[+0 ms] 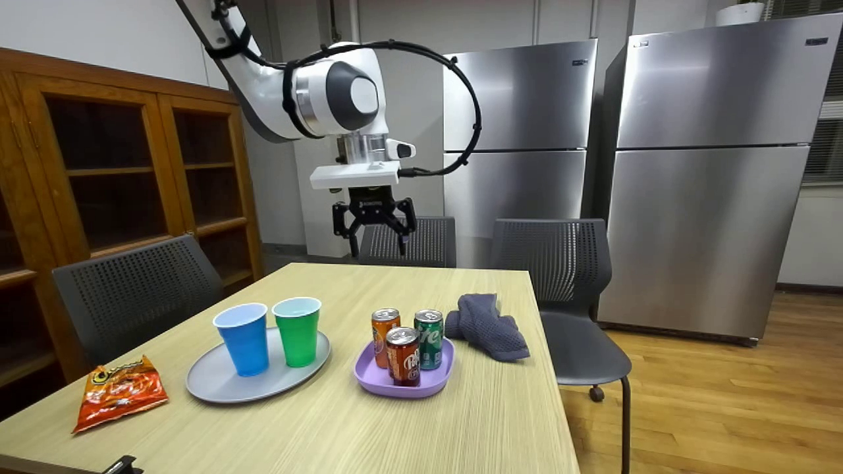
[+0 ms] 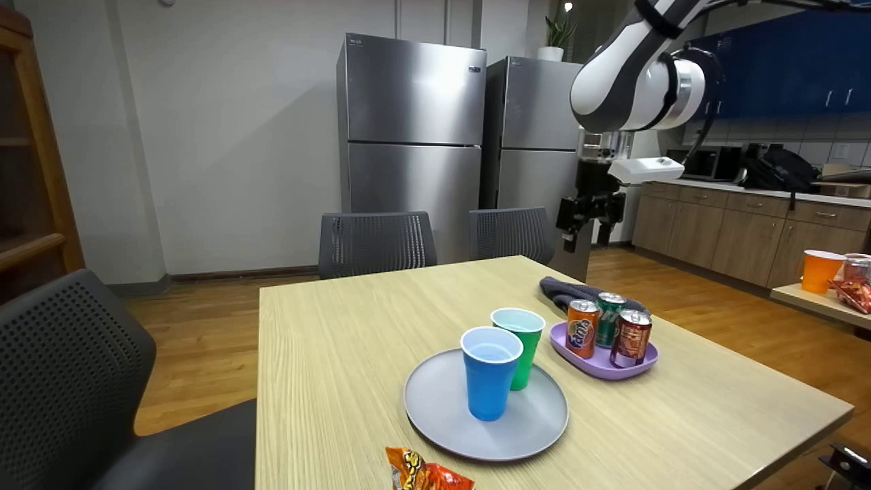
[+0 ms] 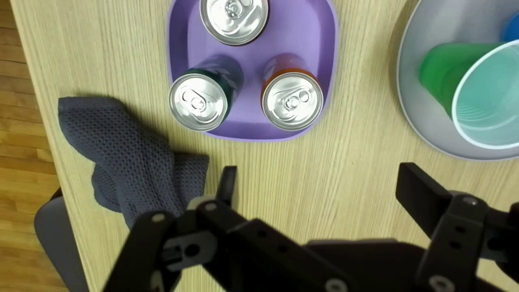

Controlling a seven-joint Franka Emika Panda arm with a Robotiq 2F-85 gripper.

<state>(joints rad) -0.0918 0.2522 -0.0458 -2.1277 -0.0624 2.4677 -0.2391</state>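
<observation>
My gripper hangs high above the table, fingers wide apart, with only bare wood seen between them in the wrist view. A purple tray lies below it, carrying three upright mini cans: an orange can, a green can and a dark red can. The nearest thing to the left finger in the wrist view is a crumpled dark grey cloth; nothing is touched. On a grey round plate stand a blue cup and a green cup, both upright.
An orange-red snack bag lies near the plate on the wooden table. Dark chairs stand round the table edges. Behind are steel fridges and a wooden cabinet. Another surface holds an orange cup.
</observation>
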